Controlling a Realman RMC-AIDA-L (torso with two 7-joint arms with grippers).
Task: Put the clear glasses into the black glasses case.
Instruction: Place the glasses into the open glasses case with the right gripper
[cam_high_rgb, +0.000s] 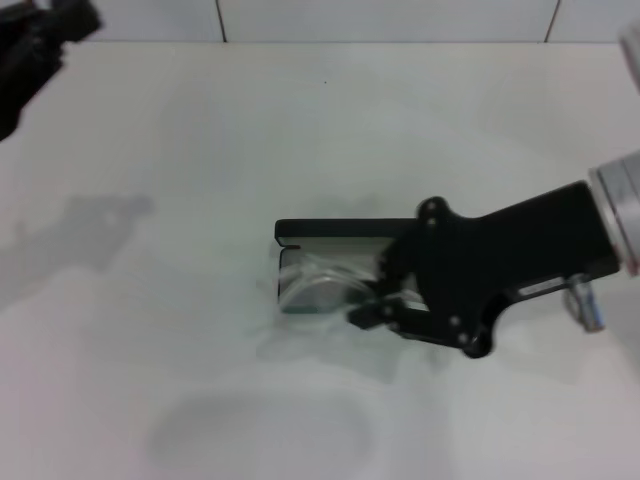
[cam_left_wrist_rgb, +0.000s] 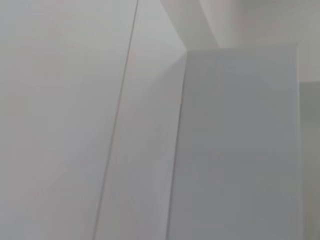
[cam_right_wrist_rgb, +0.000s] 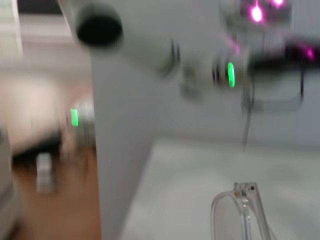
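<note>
**Right end effector working over the open case**

The right end effector (cam_high_rgb: 375, 305) is reaching in from the right side of the white table (cam_high_rgb: 200, 150) and hanging well above the slim black rectangular hinged case (cam_high_rgb: 340, 232), which is lying open near the table's middle with its pale lining showing. The fully transparent plastic wraparound glasses (cam_high_rgb: 315, 285) are being held in the air above the case, lens partly over the lining and partly spilling toward the table. The end effector's fingers are pointing at the lens end nearest them, and are most likely clamped on the frame. In the right wrist view one clear lens rim and hinge (cam_right_wrist_rgb: 240, 210) are showing just below the camera.

The left end effector (cam_high_rgb: 40, 45) is parking at the far left corner, well apart from the work; its fingers' state cannot be told.

The glasses are probably very light, smooth and slippery, stiff at the lens but springy at the thin arms, and easily scratched. The bridge or the lens's upper rim is looking like the safest hold, with gentle pressure.
</note>
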